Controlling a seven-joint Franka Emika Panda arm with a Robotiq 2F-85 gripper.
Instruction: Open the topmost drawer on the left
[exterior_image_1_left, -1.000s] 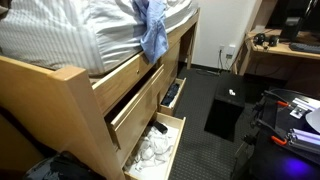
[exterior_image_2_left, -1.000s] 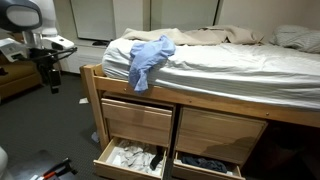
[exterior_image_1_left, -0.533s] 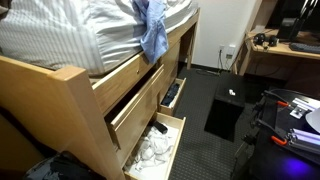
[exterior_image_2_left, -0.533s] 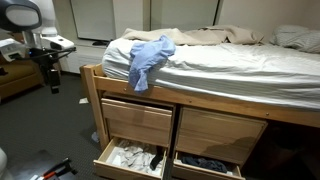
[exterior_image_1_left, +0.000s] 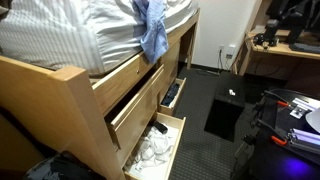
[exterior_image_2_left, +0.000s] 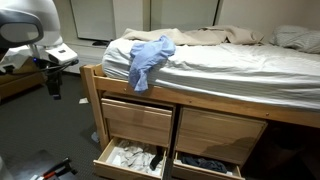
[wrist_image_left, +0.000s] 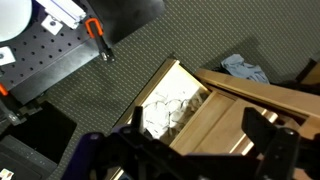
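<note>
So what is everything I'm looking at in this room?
Wooden bed frame: one, light wood, centre of the room.
White bedding: one set, on the mattress.
Crumpled blue cloth: one, draped over the bed's edge.
Upper drawers: two, light wood, under the mattress.
Lower drawers: two, light wood, pulled open; one holds white laundry, the other dark items.
Black box: one, on the dark floor.
Wooden desk: one, brown, by the wall.
Orange clamps: two, seen in the wrist view.
Robot arm: one, white, beside the bed.
Tool: one, black, fingers spread open above the floor.
</note>
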